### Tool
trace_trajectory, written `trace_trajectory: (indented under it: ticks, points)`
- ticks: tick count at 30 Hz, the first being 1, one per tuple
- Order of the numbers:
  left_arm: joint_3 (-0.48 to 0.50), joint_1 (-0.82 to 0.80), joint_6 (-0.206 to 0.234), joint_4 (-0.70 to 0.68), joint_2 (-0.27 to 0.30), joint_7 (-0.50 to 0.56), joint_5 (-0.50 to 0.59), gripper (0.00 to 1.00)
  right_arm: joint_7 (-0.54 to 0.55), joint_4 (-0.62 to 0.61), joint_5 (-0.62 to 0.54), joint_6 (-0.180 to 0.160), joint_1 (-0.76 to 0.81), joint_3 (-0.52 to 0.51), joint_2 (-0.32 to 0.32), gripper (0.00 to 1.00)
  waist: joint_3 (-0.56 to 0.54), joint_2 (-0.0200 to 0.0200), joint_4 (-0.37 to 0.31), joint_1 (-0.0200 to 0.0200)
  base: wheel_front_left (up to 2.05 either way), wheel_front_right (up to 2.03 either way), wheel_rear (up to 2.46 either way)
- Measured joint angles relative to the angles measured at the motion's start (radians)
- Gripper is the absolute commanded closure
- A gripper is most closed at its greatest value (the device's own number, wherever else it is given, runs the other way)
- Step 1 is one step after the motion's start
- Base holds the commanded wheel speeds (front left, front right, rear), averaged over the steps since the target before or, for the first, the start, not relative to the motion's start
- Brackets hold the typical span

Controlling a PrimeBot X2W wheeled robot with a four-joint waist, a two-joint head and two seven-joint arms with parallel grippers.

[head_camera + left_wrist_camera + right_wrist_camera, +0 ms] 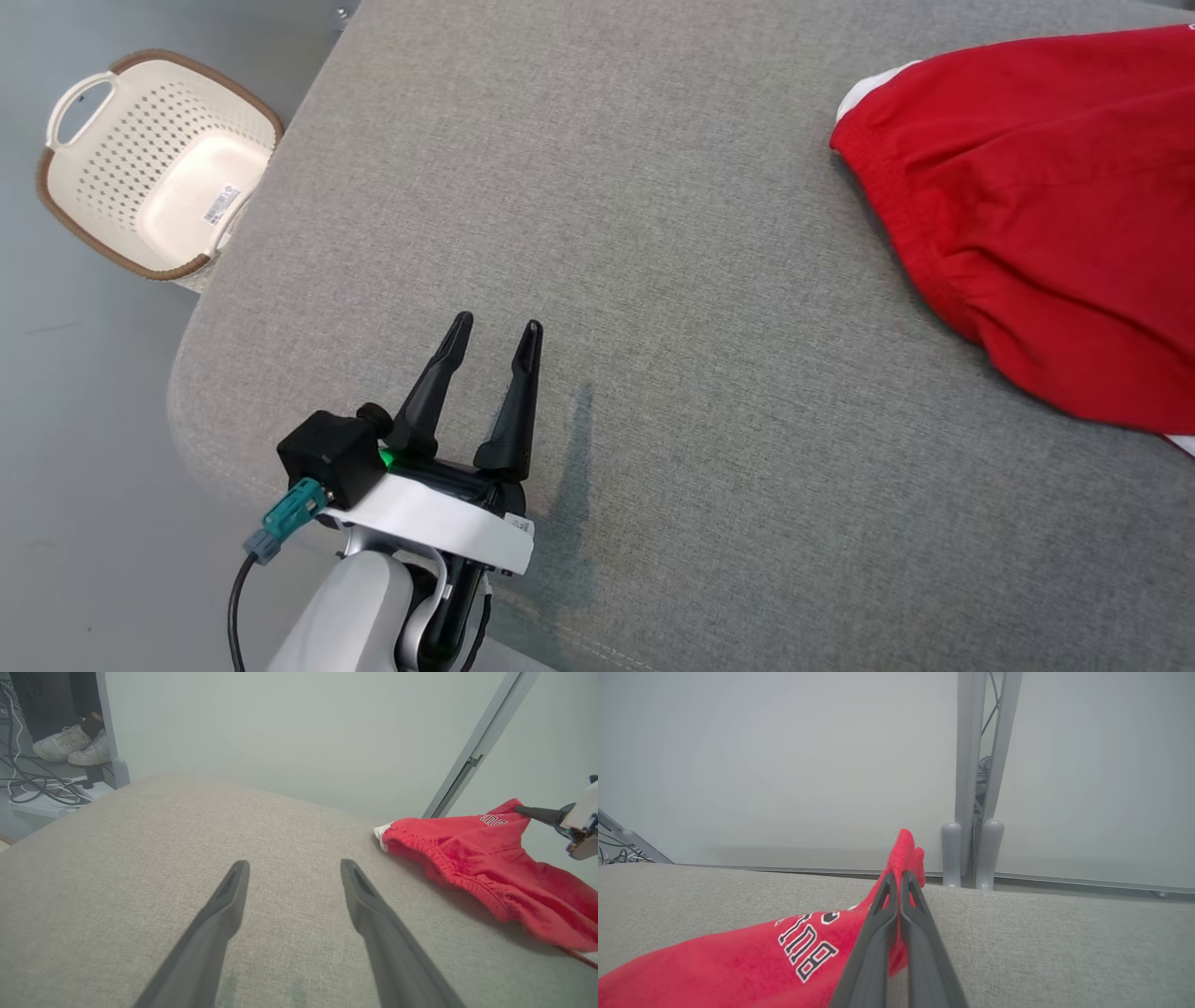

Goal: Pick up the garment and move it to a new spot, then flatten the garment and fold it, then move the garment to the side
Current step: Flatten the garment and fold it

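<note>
A red garment [1046, 215] with white trim and an elastic waistband lies at the right side of the grey cushioned surface [597, 233]. My left gripper [495, 329] hovers open over bare fabric near the surface's front left, well away from the garment [472, 858]. My right gripper [896, 878] is shut on a pinched-up edge of the red garment [752, 961], which bears black and white lettering; that fold pokes up past the fingertips. The right gripper [521, 809] also appears at the far right of the left wrist view, holding the cloth's raised edge.
A cream perforated laundry basket [154, 163] with a brown rim stands on the floor beside the surface's left corner. A person's white sneakers [72, 745] and cables sit at the far left of the left wrist view. Grey frame posts [973, 779] rise behind the surface.
</note>
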Motion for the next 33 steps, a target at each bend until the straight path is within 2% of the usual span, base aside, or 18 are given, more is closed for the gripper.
trace_trajectory:
  ticks: [4, 6, 7, 8, 15, 19, 24, 29, 33]
  points:
    - [-0.002, -0.006, -0.006, 0.006, 0.0, 0.0, 0.01, 0.0, -0.042, 0.004, -0.02, 0.0, -0.001, -0.052, -0.022, 1.0, -0.004, 0.0, -0.02, 0.0, 0.0, 0.0, 0.0]
    - [-0.005, -0.009, -0.006, 0.01, 0.0, 0.0, 0.014, 0.0, -0.073, 0.005, -0.047, 0.0, 0.01, -0.116, -0.075, 1.0, -0.006, 0.0, -0.032, 0.0, 0.0, 0.0, 0.0]
    - [-0.006, -0.011, -0.009, 0.011, -0.001, 0.0, 0.014, 0.0, -0.08, 0.007, -0.056, 0.0, 0.02, -0.14, -0.086, 0.68, -0.008, 0.0, -0.035, 0.0, 0.0, 0.0, 0.0]
    - [-0.007, -0.014, -0.009, 0.011, -0.001, 0.0, 0.016, 0.0, -0.074, 0.007, -0.061, 0.0, 0.031, -0.173, -0.087, 0.0, -0.009, 0.0, -0.038, 0.0, 0.0, 0.0, 0.0]
    - [0.012, -0.016, -0.013, 0.024, 0.0, 0.0, 0.044, 0.0, -0.026, 0.007, -0.13, 0.0, 0.081, -0.224, 0.025, 0.0, -0.034, 0.0, -0.076, 0.0, 0.0, 0.0, 0.0]
    - [0.042, -0.008, -0.019, 0.031, 0.0, 0.0, 0.07, 0.0, -0.058, 0.002, -0.16, 0.0, 0.107, -0.196, 0.116, 0.0, -0.061, 0.0, -0.124, 0.0, 0.0, 0.0, 0.0]
    - [0.073, -0.005, -0.031, 0.04, -0.001, 0.0, 0.102, 0.0, -0.105, -0.095, -0.13, 0.0, 0.192, -0.151, 0.202, 0.0, -0.103, 0.0, -0.208, 0.0, 0.0, 0.0, 0.0]
    - [0.098, -0.005, -0.036, 0.043, 0.0, 0.0, 0.104, 0.0, -0.139, -0.247, -0.049, 0.0, 0.314, -0.117, 0.225, 0.0, -0.148, 0.0, -0.304, 0.0, 0.0, 0.0, 0.0]
    - [0.105, -0.002, -0.04, 0.057, -0.001, 0.0, 0.1, 0.0, -0.162, -0.375, 0.004, 0.0, 0.425, -0.111, 0.216, 0.0, -0.178, 0.0, -0.384, 0.0, 0.0, 0.0, 0.0]
